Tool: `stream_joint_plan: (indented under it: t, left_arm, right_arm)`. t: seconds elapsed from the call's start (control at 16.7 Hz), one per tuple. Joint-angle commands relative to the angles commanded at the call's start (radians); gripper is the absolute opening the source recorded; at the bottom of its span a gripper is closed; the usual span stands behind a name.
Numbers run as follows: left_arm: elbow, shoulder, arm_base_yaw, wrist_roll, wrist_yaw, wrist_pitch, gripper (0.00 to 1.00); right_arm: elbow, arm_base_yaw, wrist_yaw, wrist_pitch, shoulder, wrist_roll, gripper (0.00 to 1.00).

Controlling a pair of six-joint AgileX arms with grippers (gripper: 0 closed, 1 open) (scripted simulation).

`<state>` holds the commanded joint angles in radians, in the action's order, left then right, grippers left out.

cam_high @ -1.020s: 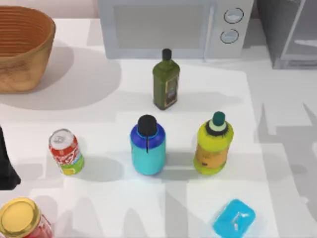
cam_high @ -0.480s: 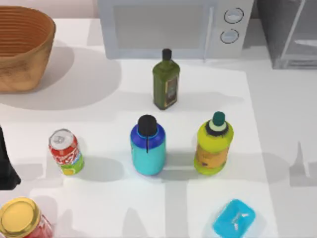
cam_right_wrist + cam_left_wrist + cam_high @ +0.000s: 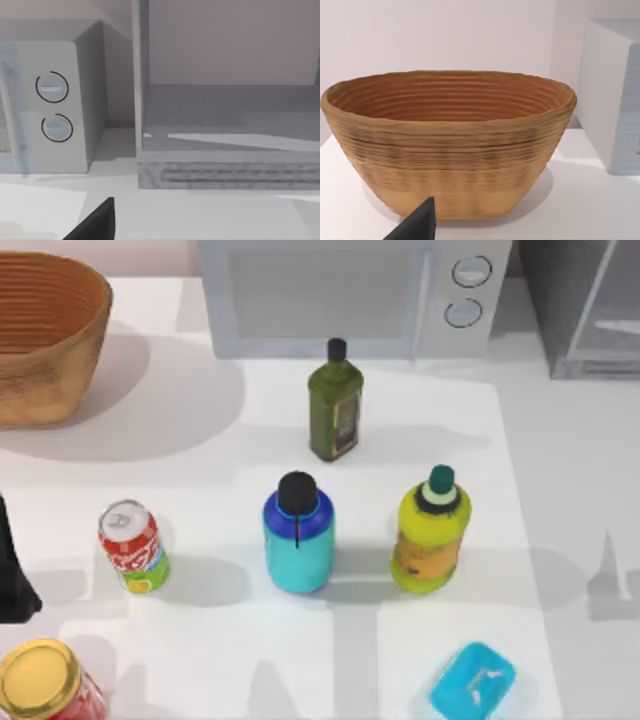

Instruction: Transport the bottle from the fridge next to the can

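Wicker basket (image 3: 40,335) upright on the white bench (image 3: 560,490), microwave (image 3: 350,295) with two round knobs, green oil bottle (image 3: 336,405), yellow bottle (image 3: 430,535) with teal cap, red jar (image 3: 45,685) with gold lid, cyan soap dish (image 3: 473,680)

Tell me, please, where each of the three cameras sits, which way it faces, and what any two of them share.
Top view: above the table, looking down on the bottle, the can and the microwave; a dark part of the left arm sits at the left edge.
Left wrist view: on the left arm, facing the wicker basket; a dark pincer tip shows.
Right wrist view: on the right arm, facing the fridge; a dark pincer tip shows.
Shared: the microwave appears in top and right wrist views.
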<state>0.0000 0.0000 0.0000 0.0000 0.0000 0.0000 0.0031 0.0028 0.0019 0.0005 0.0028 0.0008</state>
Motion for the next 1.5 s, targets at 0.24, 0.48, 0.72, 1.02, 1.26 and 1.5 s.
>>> stream_joint_plan:
  t: [0.24,0.48,0.72,1.02,1.26,1.5]
  left_arm:
    - [0.000,0.000,0.000,0.000,0.000,0.000,1.00]
    - [0.000,0.000,0.000,0.000,0.000,0.000,1.00]
    - [0.000,0.000,0.000,0.000,0.000,0.000,1.00]
    - [0.000,0.000,0.000,0.000,0.000,0.000,1.00]
    - [0.000,0.000,0.000,0.000,0.000,0.000,1.00]
    - [0.000,0.000,0.000,0.000,0.000,0.000,1.00]
  right_arm:
    - [0.068,-0.003,0.002,-0.108,-0.081,-0.001,1.00]
    - [0.197,-0.003,0.001,-0.379,-0.239,-0.001,1.00]
    - [0.351,-0.003,-0.001,-0.744,-0.427,-0.001,1.00]
    - [0.532,-0.005,-0.002,-1.185,-0.649,-0.005,1.00]
    - [0.632,-0.006,-0.002,-1.411,-0.770,-0.010,1.00]
    - [0.662,-0.007,-0.002,-1.470,-0.807,-0.012,1.00]
